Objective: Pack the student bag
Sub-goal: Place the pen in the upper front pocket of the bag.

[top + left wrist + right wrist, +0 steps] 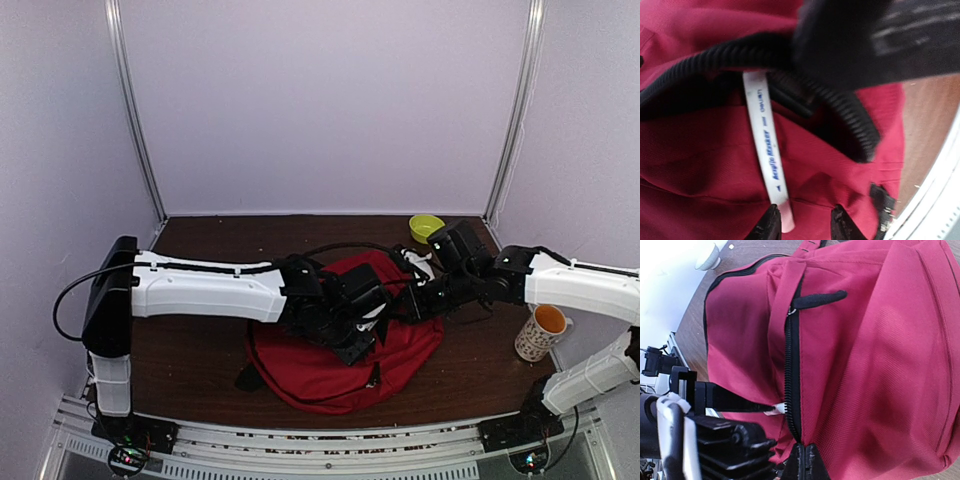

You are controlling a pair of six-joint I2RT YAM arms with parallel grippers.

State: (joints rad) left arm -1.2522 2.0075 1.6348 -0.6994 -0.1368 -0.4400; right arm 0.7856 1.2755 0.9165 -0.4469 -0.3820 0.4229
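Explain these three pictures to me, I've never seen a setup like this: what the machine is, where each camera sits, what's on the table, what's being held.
Two white robot arms work at a brown table. One picture looks down from above; the other two come from cameras on each wrist.

On the table lie a dark-red student bag, a green bowl and an orange-lined mug.

The left gripper is partly open over a white marker at the bag's opening. The right gripper is shut, pinching the bag by its zipper.

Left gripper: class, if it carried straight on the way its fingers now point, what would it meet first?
Most likely the white marker lying between the fingertips of the left gripper, then the student bag beneath it. Depth is hard to judge.
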